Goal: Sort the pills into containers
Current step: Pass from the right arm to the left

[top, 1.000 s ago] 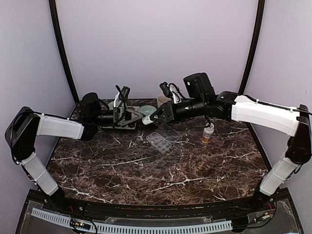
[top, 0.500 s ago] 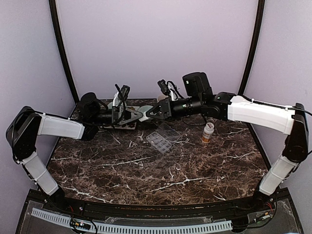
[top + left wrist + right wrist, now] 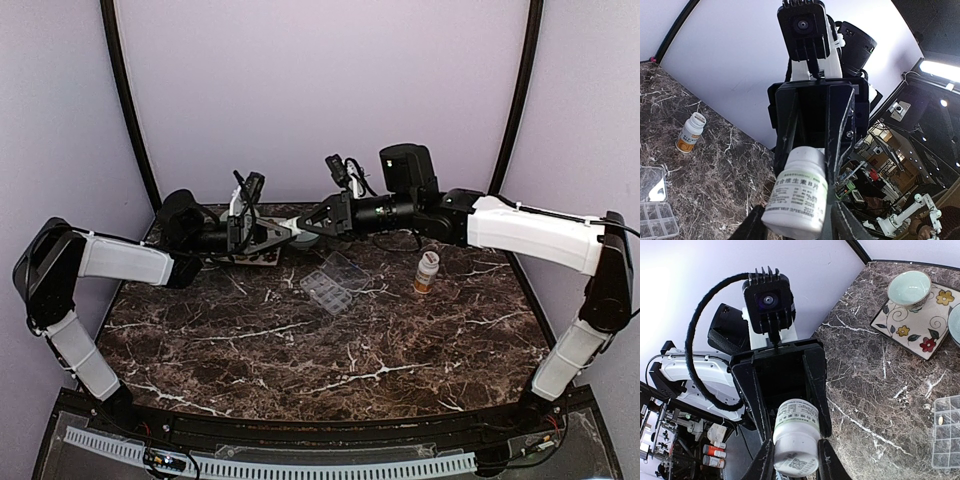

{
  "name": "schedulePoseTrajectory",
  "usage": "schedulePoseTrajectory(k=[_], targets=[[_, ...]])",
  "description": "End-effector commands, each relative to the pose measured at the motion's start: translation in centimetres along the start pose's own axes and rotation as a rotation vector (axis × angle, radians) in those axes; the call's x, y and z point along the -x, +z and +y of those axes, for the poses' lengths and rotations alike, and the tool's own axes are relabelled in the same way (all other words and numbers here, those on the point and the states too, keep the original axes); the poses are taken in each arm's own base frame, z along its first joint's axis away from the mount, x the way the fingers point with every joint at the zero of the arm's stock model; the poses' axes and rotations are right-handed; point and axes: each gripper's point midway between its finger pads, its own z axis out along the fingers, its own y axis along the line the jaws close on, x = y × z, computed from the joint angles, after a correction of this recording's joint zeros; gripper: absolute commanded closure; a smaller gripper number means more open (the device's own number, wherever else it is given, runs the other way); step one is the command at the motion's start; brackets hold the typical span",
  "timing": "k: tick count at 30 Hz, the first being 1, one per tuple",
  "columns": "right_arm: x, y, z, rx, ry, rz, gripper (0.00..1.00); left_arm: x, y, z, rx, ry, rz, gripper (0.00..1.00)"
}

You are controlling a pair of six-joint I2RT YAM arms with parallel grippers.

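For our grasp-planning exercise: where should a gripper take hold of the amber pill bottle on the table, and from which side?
Take the amber pill bottle around its round body, just below the white cap, probably coming in level from the near side: it stands upright, and the organiser box lies apart to its left.

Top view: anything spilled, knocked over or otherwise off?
Nothing spilled or tipped. The amber bottle stands upright; the organiser box lies at an angle, lid open. Only oddity: a white bottle held on its side in mid-air, the right gripper shut on one end, the left gripper flanking the other.
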Motion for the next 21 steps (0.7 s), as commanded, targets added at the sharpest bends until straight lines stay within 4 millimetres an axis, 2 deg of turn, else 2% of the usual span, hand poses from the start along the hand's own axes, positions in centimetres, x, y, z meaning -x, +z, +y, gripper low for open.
schedulePoseTrajectory(k=[1,14,16,21], targets=[[0.1,0.4,-0.4,0.021,0.001,-0.011,1.0,1.1,0.1,-1.3,-0.039,0.063,-0.007,0.55],[-0.8,0.8,-1.3,0.012,0.02,0.008,1.0,1.5,0.1,-1.7,-0.041,0.08,-0.023,0.57],[-0.8,0.9,-1.3,0.01,0.019,0.009,1.0,1.6,0.0,-1.6,-0.041,0.081,-0.025,0.59],[-1.0,1.0,-1.7,0.004,0.026,0.013,1.0,1.5,0.0,-1.7,-0.05,0.081,-0.022,0.74]])
